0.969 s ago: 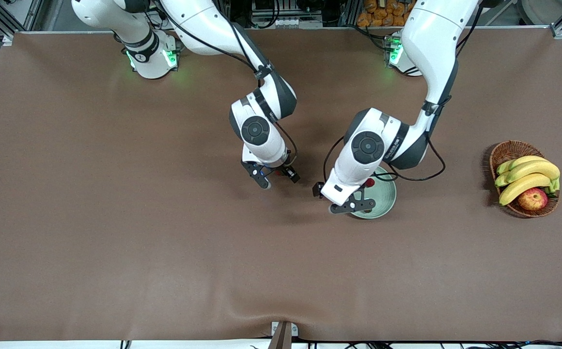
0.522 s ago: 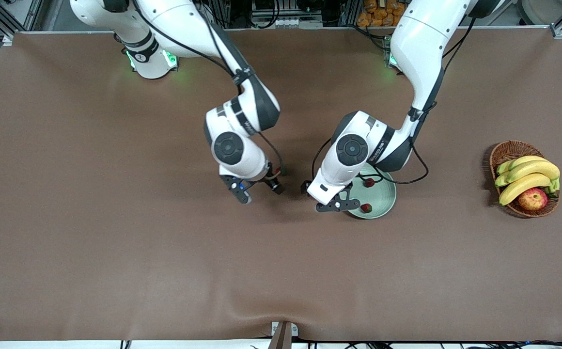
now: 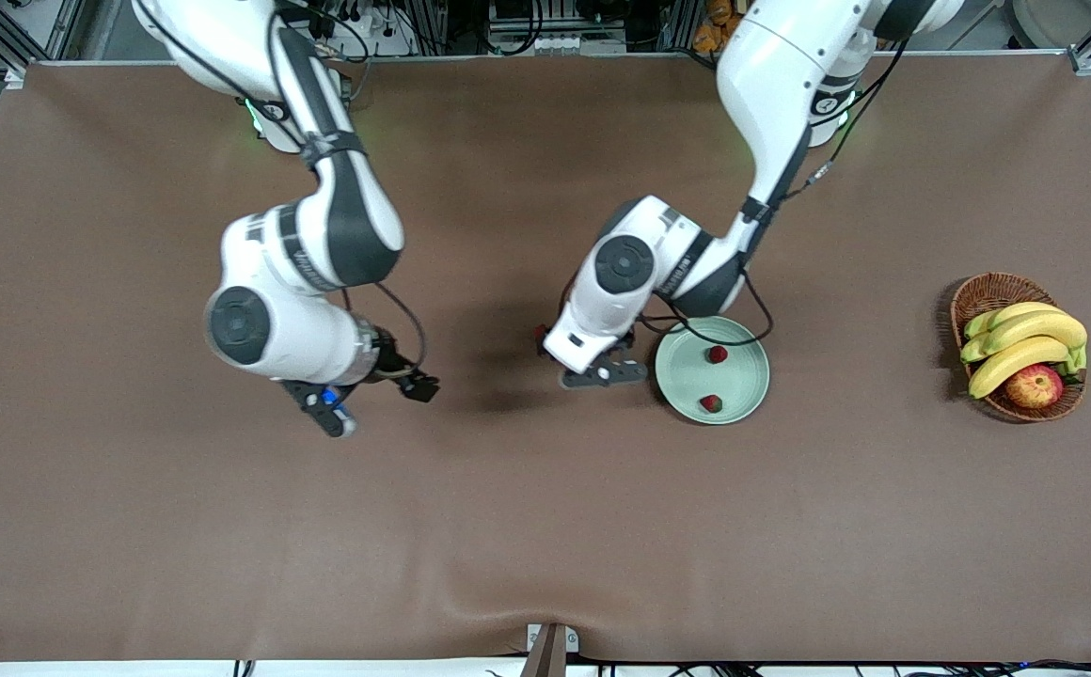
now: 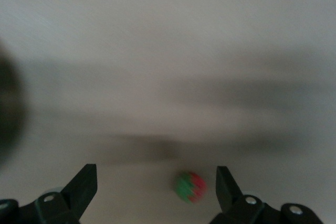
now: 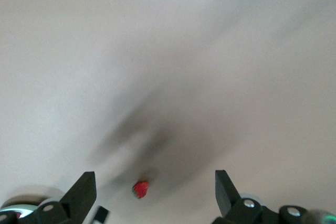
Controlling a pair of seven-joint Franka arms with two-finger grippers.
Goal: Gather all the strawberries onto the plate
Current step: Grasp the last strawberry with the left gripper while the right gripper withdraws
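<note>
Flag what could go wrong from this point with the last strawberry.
The third strawberry lies on the table, off-centre between the fingers of the open left gripper, so closing may knock it away. The plate, holding two strawberries, sits close beside that gripper; a low carry could clip its rim. The right gripper, open, waits over the table.

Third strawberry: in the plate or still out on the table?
Out. The third strawberry lies on the brown table, beside the plate holding two berries, below the open left gripper.

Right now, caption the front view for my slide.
Two strawberries sit in the plate; open left gripper hovers beside it, open right gripper over bare table.
</note>
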